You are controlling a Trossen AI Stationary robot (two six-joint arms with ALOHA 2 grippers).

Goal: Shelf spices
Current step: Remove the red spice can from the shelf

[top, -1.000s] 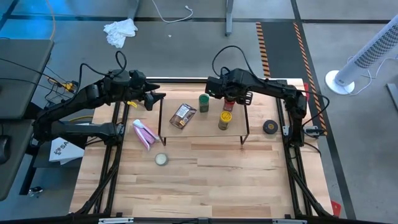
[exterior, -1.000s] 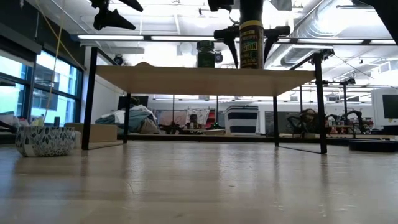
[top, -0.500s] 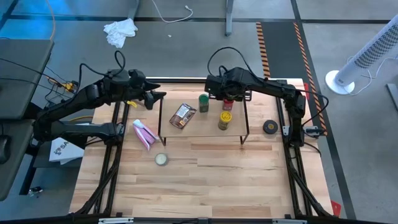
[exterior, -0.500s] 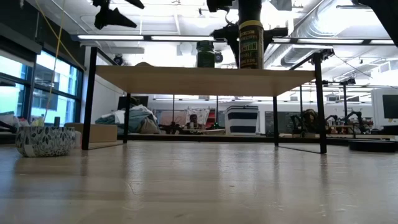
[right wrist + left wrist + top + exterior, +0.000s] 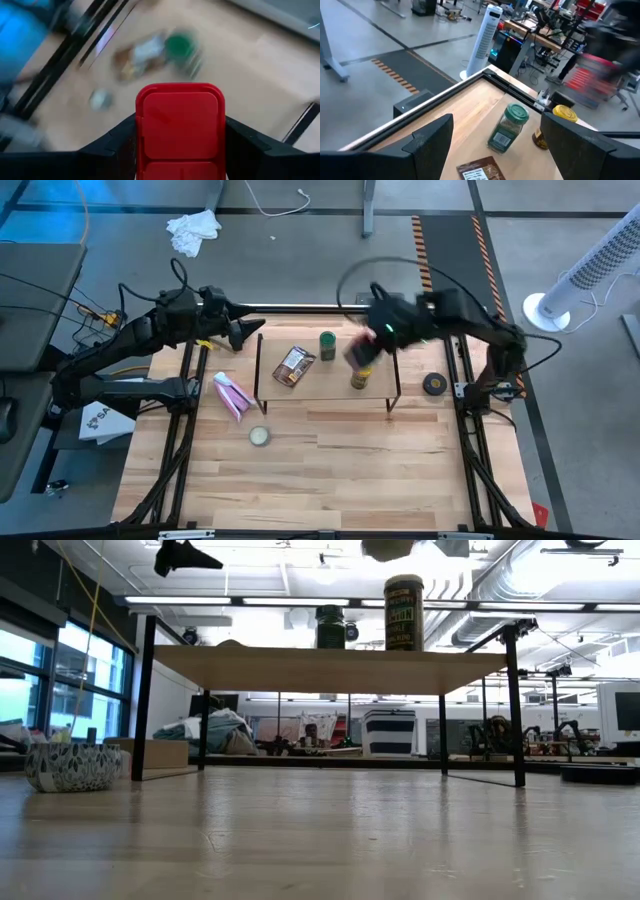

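The right gripper (image 5: 180,150) has lifted away from the rear of the shelf (image 5: 325,383), where it hovered over the spices 1 second ago, and now swings toward the shelf's right end, blurred with motion in the high view. Its jaws have narrowed over that second and now pinch the red boxy container (image 5: 180,131), which sits upright between the 2 dark fingers (image 5: 115,145) in the right wrist view. That container was standing among the jars a moment ago and is now off the board, carried in the air. Judged against the task, this reads as a repositioning of 1 spice rather than a fresh placement, since it had already reached the shelf.

3 spices remain on the wooden top: the green-lidded jar (image 5: 327,344) toward the back, the yellow-lidded jar (image 5: 359,377) near the front right, and the flat brown printed packet (image 5: 293,365) on the left half. None of them appears to have shifted.

The left gripper (image 5: 243,334) waits just off the shelf's left rear corner with its jaws spread wide and nothing between them, slightly pulled back from where it was.

On the counter (image 5: 330,470) lie a pink packet (image 5: 231,394) and a pale round tin (image 5: 259,436), both outside the shelf.

The yellow-lidded jar's green label and the packet's printed panel carry writing, but none of it can be read.
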